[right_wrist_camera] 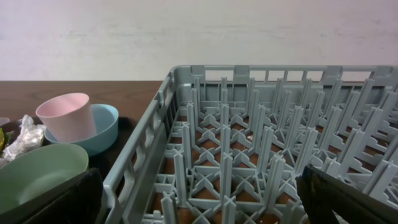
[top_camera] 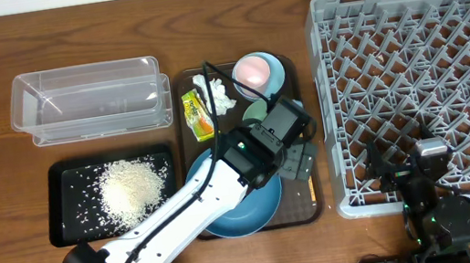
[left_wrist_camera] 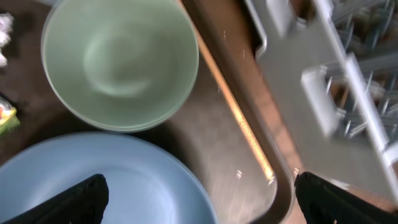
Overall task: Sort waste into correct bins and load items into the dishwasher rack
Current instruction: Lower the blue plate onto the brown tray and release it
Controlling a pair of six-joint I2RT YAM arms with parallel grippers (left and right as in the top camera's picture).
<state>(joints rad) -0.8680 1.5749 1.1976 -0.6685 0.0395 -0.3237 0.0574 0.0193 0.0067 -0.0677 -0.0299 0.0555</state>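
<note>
At the table's right side stands the grey rack [top_camera: 423, 91], filling that end from far edge to near edge. Left of it, just beside its wall, lies the brown serving tray [top_camera: 305, 203]. Farther left are the two bins: the clear tub [top_camera: 88, 101] at the back and the black tray [top_camera: 66, 206] in front of it, close together.

A big blue bowl [top_camera: 246, 208] sits on the near end of the serving tray, partly under the left arm. A heap of rice [top_camera: 128, 191] lies in the black tray with loose grains scattered around it.

The left gripper [left_wrist_camera: 199, 202] hangs over the serving tray's right part, between the blue bowl and the rack, its fingers spread wide with nothing between them. The right gripper [right_wrist_camera: 199, 205] is at the rack's near edge, looking across the pegs, likewise wide apart and empty.

A mint bowl [left_wrist_camera: 121, 62] rests upright in the middle of the serving tray, just behind the blue bowl. At the tray's far end is a light-blue bowl [top_camera: 274, 69] with the pink cup [top_camera: 254, 71] standing in it. Left of them lies the crumpled tissue [top_camera: 216, 94], and beside it, at the tray's left edge, the wrapper [top_camera: 197, 114].
</note>
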